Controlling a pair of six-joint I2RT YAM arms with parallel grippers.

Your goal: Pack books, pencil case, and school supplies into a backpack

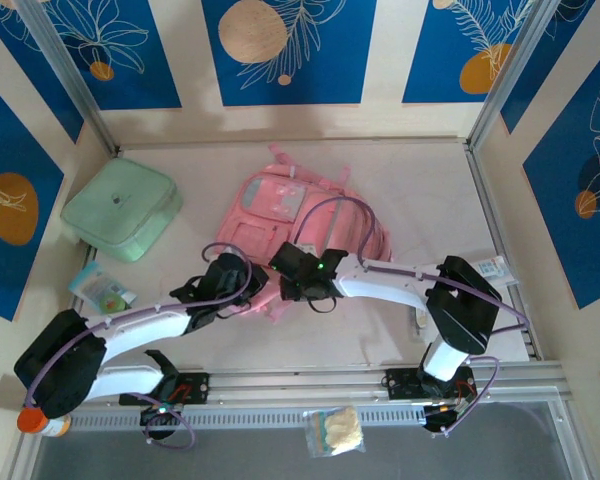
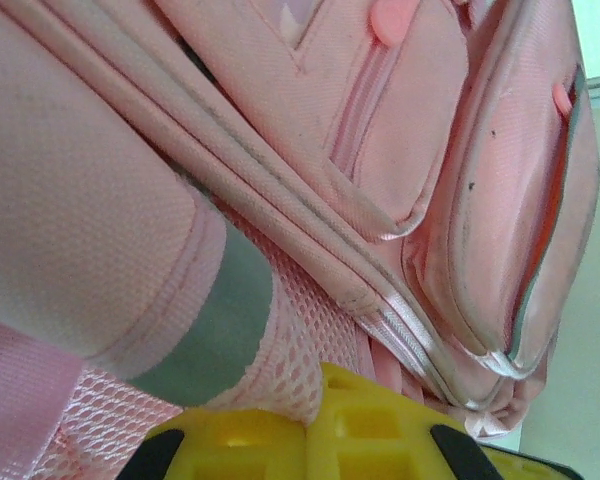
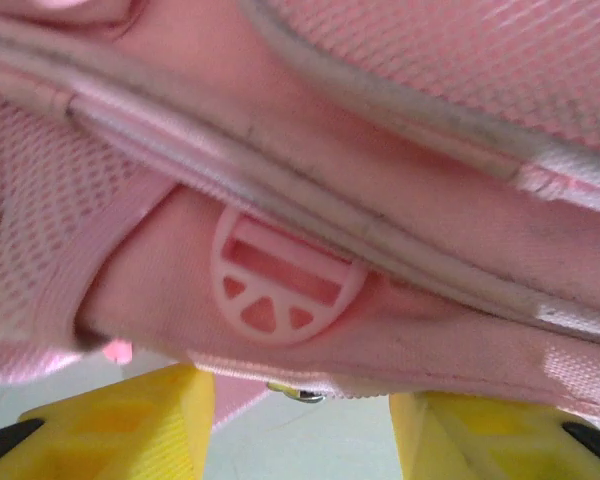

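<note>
Yellow jaws tight against backpack [image 1: 280, 205] edge

A: Backpack [image 1: 300, 215] position?
B: Mid-table. Pouch [image 1: 120, 208] to its left, apart; packet [image 1: 102, 288] before the pouch.
A: Grippers?
B: Left gripper [image 1: 245, 290] at the backpack's near-left edge; right gripper [image 1: 283, 280] just beside it, on the near edge.
A: Remainder?
B: Bag [image 1: 335, 430] before the base rail [image 1: 380, 385]; bottle [image 1: 40, 422] in the near-left corner.
</note>
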